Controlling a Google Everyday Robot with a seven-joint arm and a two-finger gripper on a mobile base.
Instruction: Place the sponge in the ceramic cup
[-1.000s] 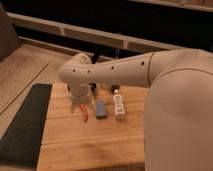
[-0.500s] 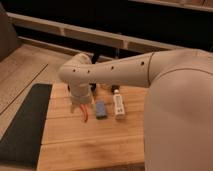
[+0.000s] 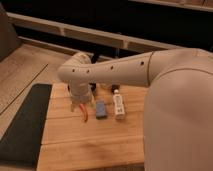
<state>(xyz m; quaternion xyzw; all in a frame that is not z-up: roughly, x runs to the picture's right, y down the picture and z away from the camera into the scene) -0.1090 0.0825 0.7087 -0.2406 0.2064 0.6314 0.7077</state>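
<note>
One arm (image 3: pixel 120 72): reaches from frame right to centre-left.
Gripper (image 3: pixel 80 102): centre-left, below the arm's bend; jaws wide apart, gripping nothing.
Sponge (image 3: pixel 101 109): flat on desk (image 3: pixel 90 145), centre, between gripper and white bottle (image 3: pixel 118 106).

You're at a kitchen-like counter: a butcher-block wooden surface (image 3: pixel 90 145) with a dark mat (image 3: pixel 25 125) at lower left, a light wooden plank surface (image 3: pixel 25 65) at upper left, and the gripper (image 3: pixel 79 104) hanging at centre left over it
</note>
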